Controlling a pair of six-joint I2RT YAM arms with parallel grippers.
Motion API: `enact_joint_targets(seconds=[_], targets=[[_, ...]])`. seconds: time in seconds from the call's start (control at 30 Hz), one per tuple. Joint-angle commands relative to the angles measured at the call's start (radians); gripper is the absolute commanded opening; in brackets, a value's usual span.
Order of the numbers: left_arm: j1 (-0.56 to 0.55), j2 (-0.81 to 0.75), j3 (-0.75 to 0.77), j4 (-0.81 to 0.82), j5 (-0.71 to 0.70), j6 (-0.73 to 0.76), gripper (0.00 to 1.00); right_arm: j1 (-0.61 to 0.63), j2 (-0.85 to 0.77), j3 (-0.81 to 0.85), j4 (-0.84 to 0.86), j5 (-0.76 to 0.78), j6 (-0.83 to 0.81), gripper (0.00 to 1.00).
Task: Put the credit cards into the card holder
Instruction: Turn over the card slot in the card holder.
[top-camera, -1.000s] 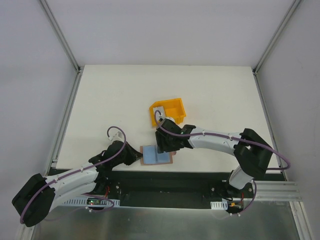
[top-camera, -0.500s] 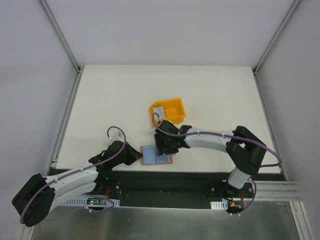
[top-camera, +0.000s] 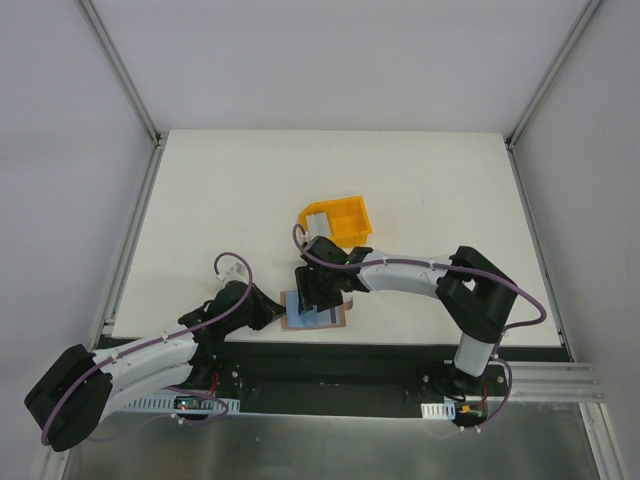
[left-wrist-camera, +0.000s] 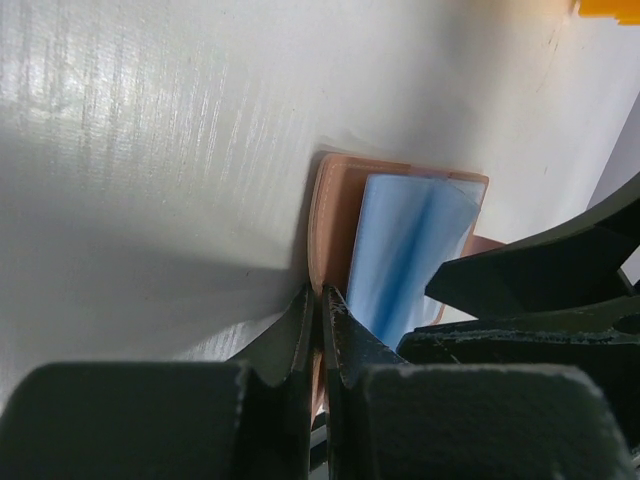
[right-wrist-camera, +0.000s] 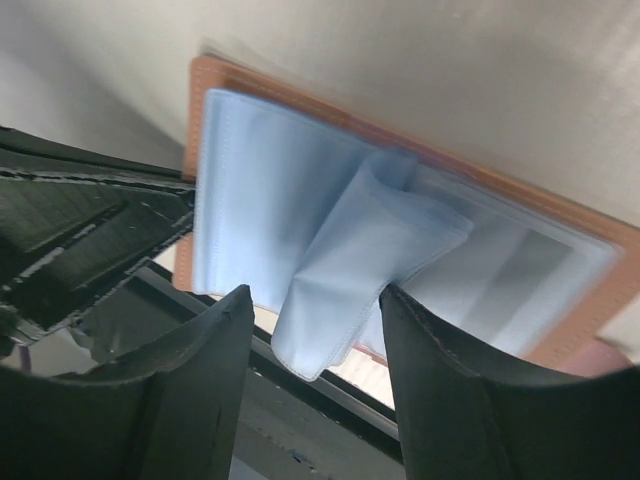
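Locate the card holder (top-camera: 318, 318) lying open on the tabletop (top-camera: 420, 180) near its 6 o'clock edge, directly at 6 o'clock from the yellow bin (top-camera: 352, 225). Note the brown cover (left-wrist-camera: 335, 200) facing down and the pale blue plastic sleeves (right-wrist-camera: 270, 210) facing up.

Find the left fingers (left-wrist-camera: 320, 310) pressed together, pinching the cover's rim at the holder's 9 o'clock side.

Find the right fingers (top-camera: 308, 298) spread apart above the holder, reaching in from 2 o'clock. Observe 1 loose sleeve leaf (right-wrist-camera: 350, 270) curled up between those 2 fingers; contact with either finger impossible to tell.

Check the bin for the credit cards (top-camera: 318, 218): 1 pale grey card visible at its 9 o'clock end, any others underneath impossible to tell.

Note a grey band (right-wrist-camera: 535, 265) showing through the sleeves at 3 o'clock in the right wrist view; card or not, impossible to tell.
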Motion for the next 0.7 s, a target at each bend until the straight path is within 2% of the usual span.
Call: enact_joint_targets(seconds=[0.0, 0.2, 0.4, 0.67], targets=[[0.001, 0.032, -0.027, 0.031, -0.016, -0.04, 0.0, 0.002, 0.033, 0.067, 0.061, -0.083, -0.008, 0.56], [0.003, 0.036, -0.058, 0.068, -0.038, -0.092, 0.0, -0.002, -0.015, 0.076, 0.141, -0.129, -0.023, 0.57], [0.001, 0.008, -0.058, 0.046, -0.058, -0.092, 0.0, -0.008, -0.017, 0.085, 0.213, -0.243, -0.02, 0.59], [0.001, -0.013, -0.058, 0.023, -0.07, -0.094, 0.0, -0.017, -0.131, 0.078, 0.222, -0.249, -0.082, 0.6]])
